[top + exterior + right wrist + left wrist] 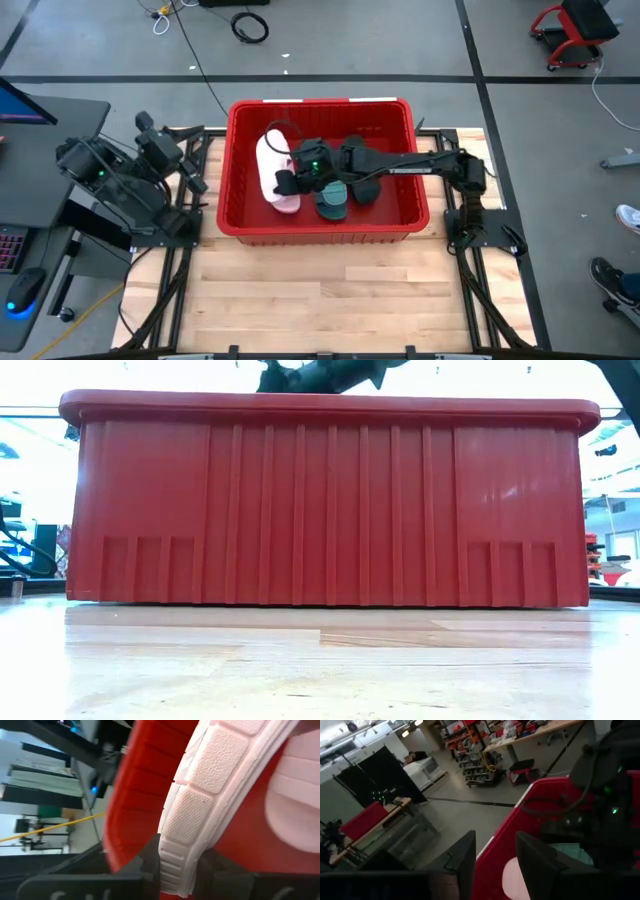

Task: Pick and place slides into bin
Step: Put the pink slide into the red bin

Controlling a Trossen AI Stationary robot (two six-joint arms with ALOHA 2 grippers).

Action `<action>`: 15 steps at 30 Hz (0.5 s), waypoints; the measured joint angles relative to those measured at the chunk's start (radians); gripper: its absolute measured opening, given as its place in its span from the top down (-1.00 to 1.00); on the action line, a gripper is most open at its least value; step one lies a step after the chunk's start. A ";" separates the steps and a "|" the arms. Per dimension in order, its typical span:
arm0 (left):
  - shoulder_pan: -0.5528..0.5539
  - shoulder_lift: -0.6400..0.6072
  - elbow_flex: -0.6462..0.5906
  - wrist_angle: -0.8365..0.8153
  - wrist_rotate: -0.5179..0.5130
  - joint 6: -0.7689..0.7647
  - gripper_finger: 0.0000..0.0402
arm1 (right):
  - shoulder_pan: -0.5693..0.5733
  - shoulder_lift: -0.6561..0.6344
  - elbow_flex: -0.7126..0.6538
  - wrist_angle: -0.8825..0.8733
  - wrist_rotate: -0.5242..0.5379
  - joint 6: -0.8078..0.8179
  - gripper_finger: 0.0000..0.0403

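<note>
While the right arm is reaching across from its side of the table into the bin (pixel 322 232), its gripper (pixel 284 183) is hanging inside the crate over the pale slides. In the right wrist view the two dark fingers (pixel 150 854) are pinching the ribbed edge of a white slide (pixel 200 810), whose textured sole is standing between them against the red wall. From above, a pale slide is showing near the bin's left wall, with the gripper at its edge. A teal slide (pixel 332 200) is lying near the front wall, just right of the pale one, and a black slide (pixel 364 190) is lying beside it under the arm. All the slides in sight but the gripped one are sitting inside the bin.

The left arm is waiting folded at the table's left edge, well apart from the bin, with its gripper (pixel 188 170) pointing toward the crate. In the left wrist view its fingers (pixel 465 857) are standing apart with a clear gap between them and nothing held; beyond them the bin's rim, a pale slide and the other arm are showing.

From table height the bin's ribbed front wall (pixel 330 500) is filling the view, and only a bit of dark arm is showing above the rim.
</note>
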 joint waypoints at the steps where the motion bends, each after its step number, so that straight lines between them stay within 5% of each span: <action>1: 0.000 -0.003 0.000 0.000 0.000 0.014 0.30 | -0.006 0.014 0.000 0.001 0.000 -0.007 0.66; 15: 0.003 -0.009 0.000 -0.001 -0.016 0.061 0.44 | -0.063 0.168 0.003 0.074 0.009 -0.065 0.67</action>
